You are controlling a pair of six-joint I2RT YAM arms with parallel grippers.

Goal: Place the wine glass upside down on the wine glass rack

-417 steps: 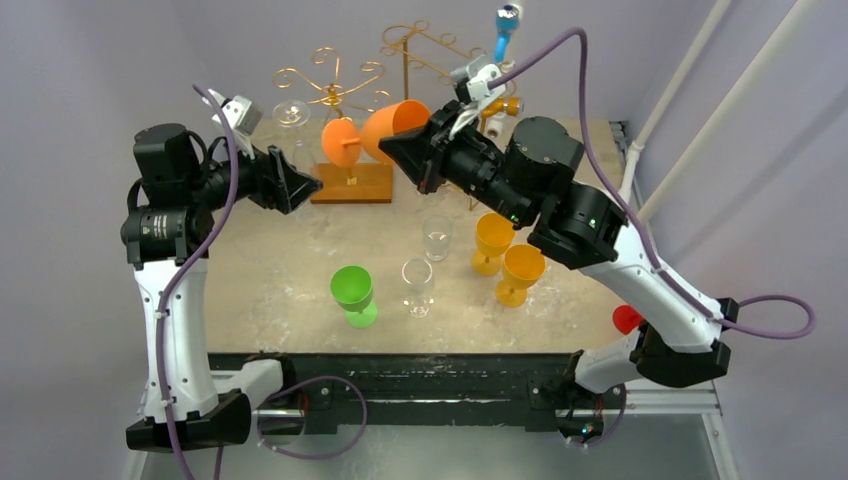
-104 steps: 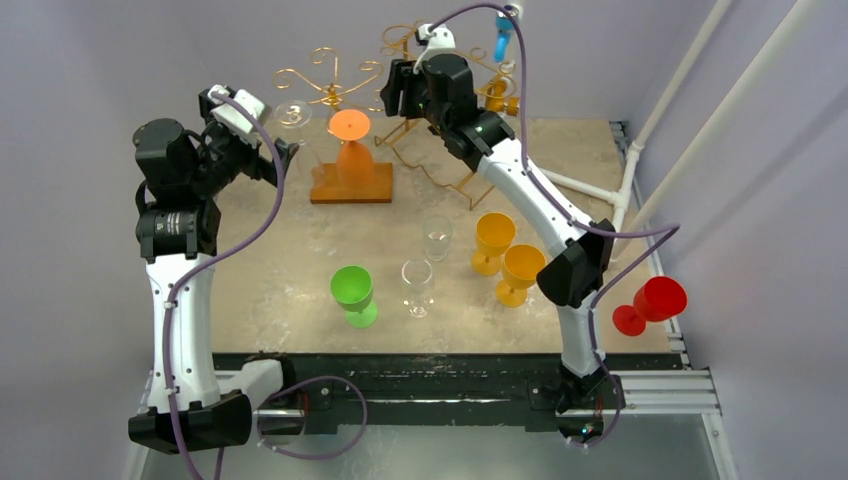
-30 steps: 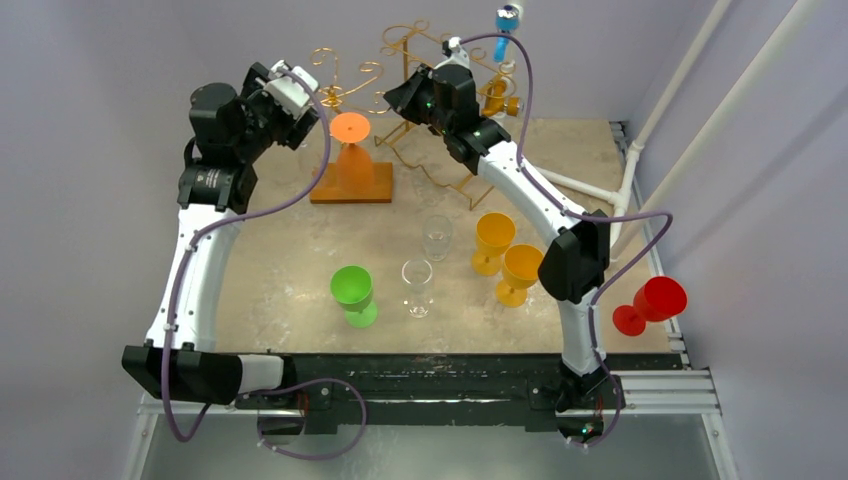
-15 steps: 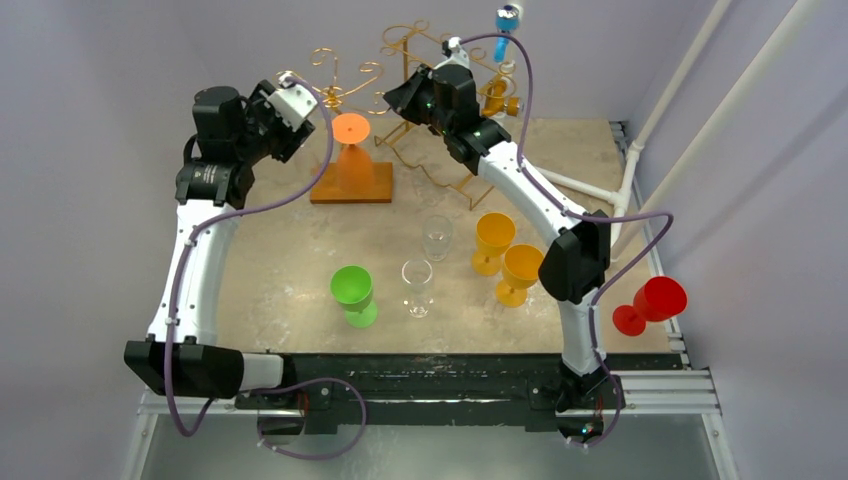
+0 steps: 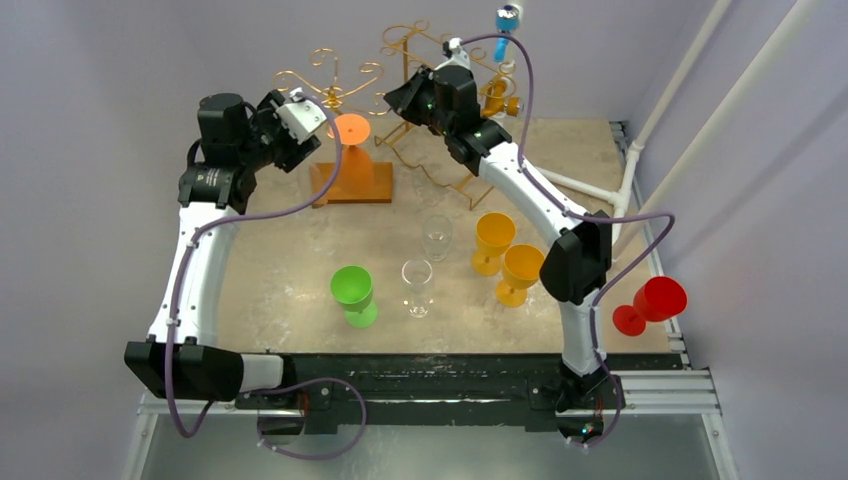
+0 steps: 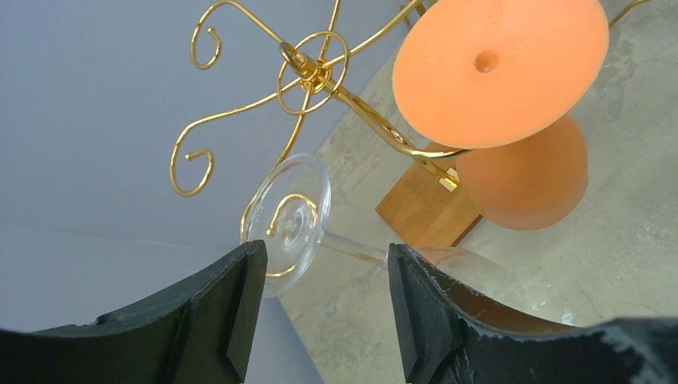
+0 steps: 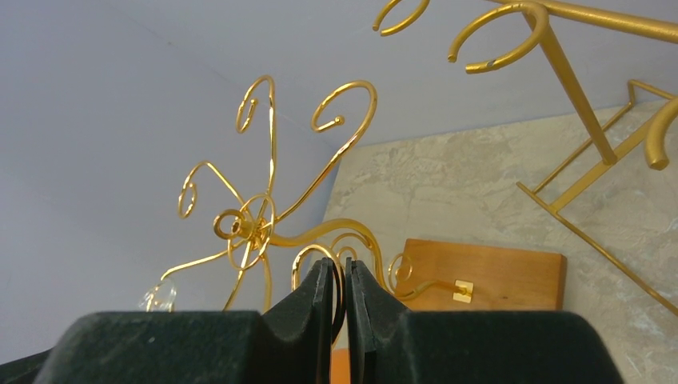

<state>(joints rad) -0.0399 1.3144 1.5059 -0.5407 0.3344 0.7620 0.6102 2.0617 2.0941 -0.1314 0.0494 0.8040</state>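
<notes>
No writing, label, brand, number or sign can be read in any of the views. The black joint housing of the left arm [image 5: 206, 178], at the far left, carries a faint pale marking too small to make out.

Overhead from behind; both wrist views close, downward at rack [image 6: 316, 74]

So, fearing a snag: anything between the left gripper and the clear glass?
Nothing visible. The clear glass lies just beyond the open left gripper; the orange glass hangs off to one side on the rack.
</notes>
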